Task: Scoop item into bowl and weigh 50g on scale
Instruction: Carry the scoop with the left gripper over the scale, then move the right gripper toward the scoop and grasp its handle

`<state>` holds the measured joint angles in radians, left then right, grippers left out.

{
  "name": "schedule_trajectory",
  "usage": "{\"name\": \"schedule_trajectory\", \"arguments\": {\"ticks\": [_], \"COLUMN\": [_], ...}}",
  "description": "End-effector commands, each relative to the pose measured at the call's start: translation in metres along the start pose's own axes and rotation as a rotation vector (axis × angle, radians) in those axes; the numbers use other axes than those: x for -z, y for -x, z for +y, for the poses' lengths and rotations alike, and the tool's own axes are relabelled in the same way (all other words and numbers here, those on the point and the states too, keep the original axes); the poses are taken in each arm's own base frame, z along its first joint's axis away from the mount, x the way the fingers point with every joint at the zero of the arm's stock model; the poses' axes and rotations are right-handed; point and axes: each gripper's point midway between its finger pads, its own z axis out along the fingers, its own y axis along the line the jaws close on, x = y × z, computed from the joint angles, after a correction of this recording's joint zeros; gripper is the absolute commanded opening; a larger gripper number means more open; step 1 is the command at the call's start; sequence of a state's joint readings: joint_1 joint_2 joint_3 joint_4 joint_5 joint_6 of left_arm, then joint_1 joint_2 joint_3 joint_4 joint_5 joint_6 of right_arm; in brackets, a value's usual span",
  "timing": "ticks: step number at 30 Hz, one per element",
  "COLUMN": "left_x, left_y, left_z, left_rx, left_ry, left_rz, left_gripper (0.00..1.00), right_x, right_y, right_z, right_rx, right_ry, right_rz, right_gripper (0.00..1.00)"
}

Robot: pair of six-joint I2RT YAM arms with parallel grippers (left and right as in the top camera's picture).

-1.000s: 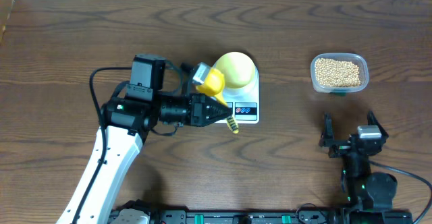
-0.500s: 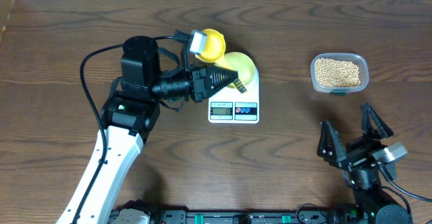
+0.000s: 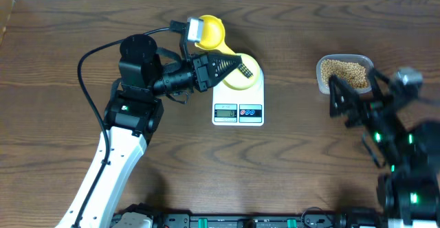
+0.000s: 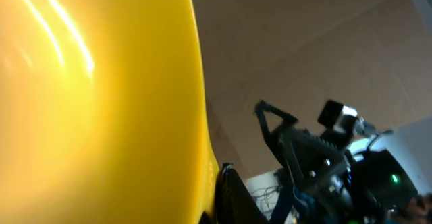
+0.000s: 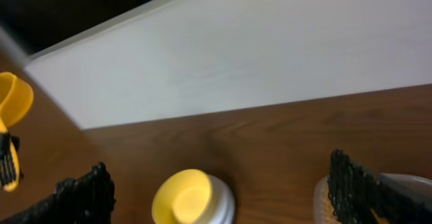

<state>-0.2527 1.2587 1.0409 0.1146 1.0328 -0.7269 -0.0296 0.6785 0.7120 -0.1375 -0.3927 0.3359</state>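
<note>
**Left gripper** (image 3: 232, 68): closed tight on the handle of a bright yellow plastic scoop (image 3: 210, 33). From overhead, its dark fingers overlap the far-left part of the small round pale yellow bowl (image 3: 245, 82). They are well above the bowl, not touching it. The scoop's cup projects past the bowl, over bare table.

**Right gripper** (image 3: 353, 84): jaws spread wide, holding nothing. From overhead it stands across the clear rounded-rectangular plastic tub (image 3: 323, 69), partly hiding the small round tan beans (image 3: 344, 69) inside.

**Views compared:**
- The left wrist view is filled in its left half by the scoop's glossy yellow surface. Beyond it only the right arm (image 4: 324, 170) shows, against a plain brown background that cannot be identified. The bowl and scale are not seen there.
- The right wrist view has its 2 fingers at the lower corners. Between them, further off, are the bowl on its scale and an edge of the tub. The scoop is at the left margin.
- Only the overhead and right wrist views show the grip on the handle.

**Surface and room:** a dark brown wood-grain table (image 3: 309, 22). The right wrist view adds a white wall panel (image 5: 256, 55) behind the far edge.

**Task items:**
- The bowl sits on the rear half of the white rounded-rectangular digital scale (image 3: 238, 121), well below the left gripper. The scale's grey display (image 3: 225, 111) faces the robot.
- The beans lie in the tub, well apart from the left gripper and close to the right gripper.
</note>
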Motion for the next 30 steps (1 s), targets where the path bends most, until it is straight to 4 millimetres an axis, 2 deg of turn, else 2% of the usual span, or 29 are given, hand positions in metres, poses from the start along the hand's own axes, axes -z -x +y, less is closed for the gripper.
{"name": "schedule_trajectory", "arguments": {"ticks": [1, 4, 7, 9, 12, 15, 18, 25, 27, 30], "left_x": [0.0, 0.0, 0.0, 0.001, 0.001, 0.001, 0.002, 0.002, -0.002, -0.01], "left_y": [0.01, 0.013, 0.017, 0.021, 0.027, 0.033, 0.035, 0.035, 0.031, 0.025], "left_z": [0.005, 0.008, 0.012, 0.011, 0.004, -0.002, -0.006, -0.007, -0.01, -0.022], "left_rx": [0.003, 0.003, 0.002, 0.001, -0.011, -0.034, -0.001, 0.127, 0.186, 0.178], "left_ry": [0.037, 0.054, 0.077, 0.076, 0.053, 0.033, 0.018, 0.004, -0.011, -0.043], "left_rz": [-0.046, -0.064, -0.091, -0.109, -0.13, -0.148, -0.158, -0.154, -0.142, -0.118], "left_gripper": [0.07, 0.07, 0.07, 0.07, 0.07, 0.07, 0.07, 0.07, 0.07, 0.07], "right_x": [-0.019, -0.026, -0.042, -0.049, -0.052, -0.057, -0.062, -0.06, -0.058, -0.057], "right_y": [-0.015, -0.03, -0.034, -0.038, -0.035, -0.035, -0.039, -0.03, -0.026, -0.026], "right_z": [0.035, 0.049, 0.046, 0.06, 0.085, 0.098, 0.107, 0.14, 0.15, 0.16], "right_rx": [-0.117, -0.197, -0.409, -0.488, -0.511, -0.663, -0.781, -0.772, -0.757, -0.756], "right_ry": [0.249, 0.373, 0.367, 0.447, 0.576, 0.598, 0.609, 0.734, 0.766, 0.782], "right_rz": [0.14, 0.232, 0.285, 0.335, 0.363, 0.419, 0.473, 0.464, 0.445, 0.435], "right_gripper": [0.99, 0.99, 0.98, 0.98, 0.88, 0.78, 0.73, 0.71, 0.7, 0.66]}}
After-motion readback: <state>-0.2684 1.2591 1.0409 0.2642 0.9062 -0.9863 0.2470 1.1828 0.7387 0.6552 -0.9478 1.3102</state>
